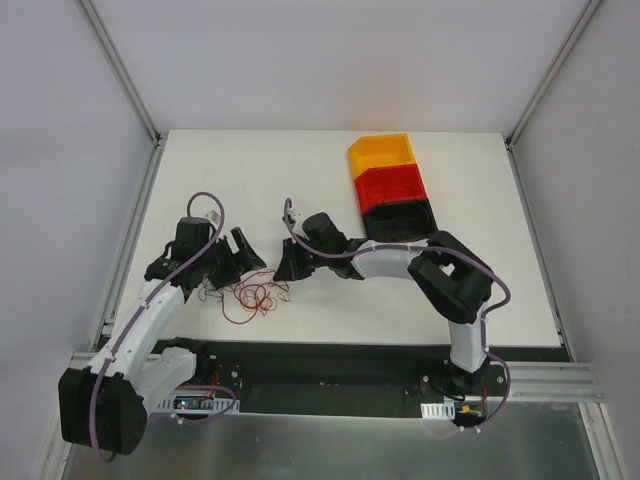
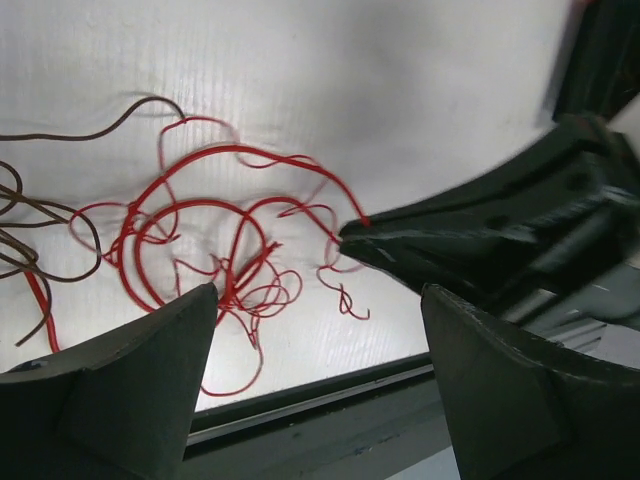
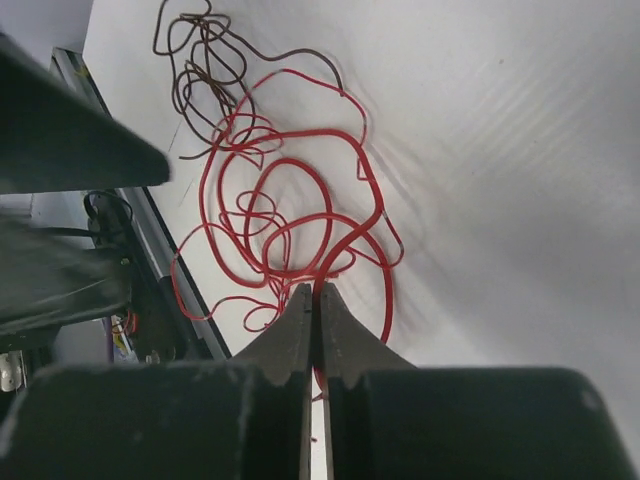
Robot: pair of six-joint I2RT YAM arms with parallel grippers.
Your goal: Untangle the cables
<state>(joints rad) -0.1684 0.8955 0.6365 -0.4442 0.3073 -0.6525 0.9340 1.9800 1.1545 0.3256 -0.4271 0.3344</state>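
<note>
The left gripper (image 2: 318,292) hovers with jaws spread above the cables (image 2: 200,240), a loose red and brown tangle on the table (image 1: 300,180) between the arms. The right gripper (image 3: 313,292) is pinched shut on one red strand at the tangle's edge. It should probably draw away slowly while the left pins the rest.

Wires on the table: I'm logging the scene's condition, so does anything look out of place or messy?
Yes. The red wires lie knotted in one loose heap with brown wires near the front edge of the table, loops crossing each other. The right tool is shut on a red loop.
</note>
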